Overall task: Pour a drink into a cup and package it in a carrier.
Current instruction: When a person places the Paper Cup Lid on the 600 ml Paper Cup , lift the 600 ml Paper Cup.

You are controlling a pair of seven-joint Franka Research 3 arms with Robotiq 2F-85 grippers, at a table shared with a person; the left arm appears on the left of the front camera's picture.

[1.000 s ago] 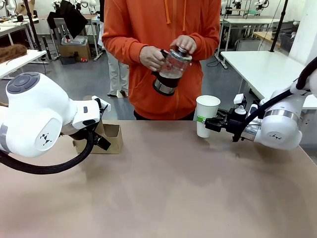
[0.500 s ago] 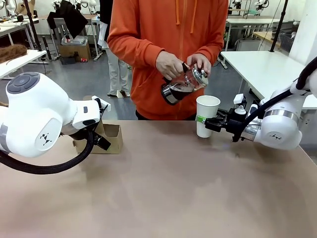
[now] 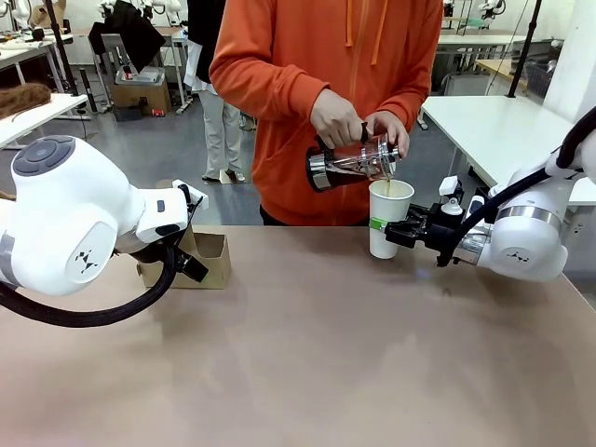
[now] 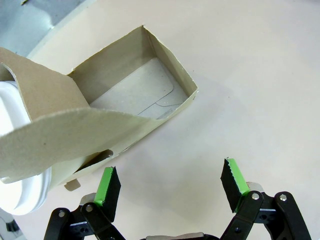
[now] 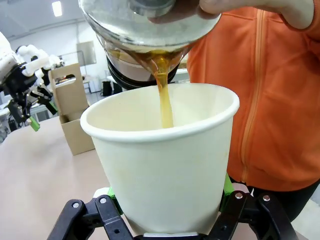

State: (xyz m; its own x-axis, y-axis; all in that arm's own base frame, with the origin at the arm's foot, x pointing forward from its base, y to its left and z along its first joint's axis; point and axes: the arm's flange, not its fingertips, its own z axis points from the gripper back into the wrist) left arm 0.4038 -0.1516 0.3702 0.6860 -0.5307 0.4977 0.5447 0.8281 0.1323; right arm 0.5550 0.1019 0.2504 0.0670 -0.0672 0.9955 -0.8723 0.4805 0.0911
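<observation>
A person in an orange top tips a glass pitcher over the tall white cup, which stands on the table just right of centre. An amber drink streams from the pitcher into the cup. My right gripper is shut on the cup's lower half, green pads on both sides. The brown cardboard carrier stands at the far left. My left gripper hangs open just above the table beside the carrier, whose near slot is bare.
Something round and white sits in the carrier's other slot, behind the handle panel. The left arm's big white body blocks part of the carrier. Brown table stretches open across the middle and front.
The person moved the pitcher right and down to the cup's rim and tipped it, so the drink now flows. Neither arm has moved.
</observation>
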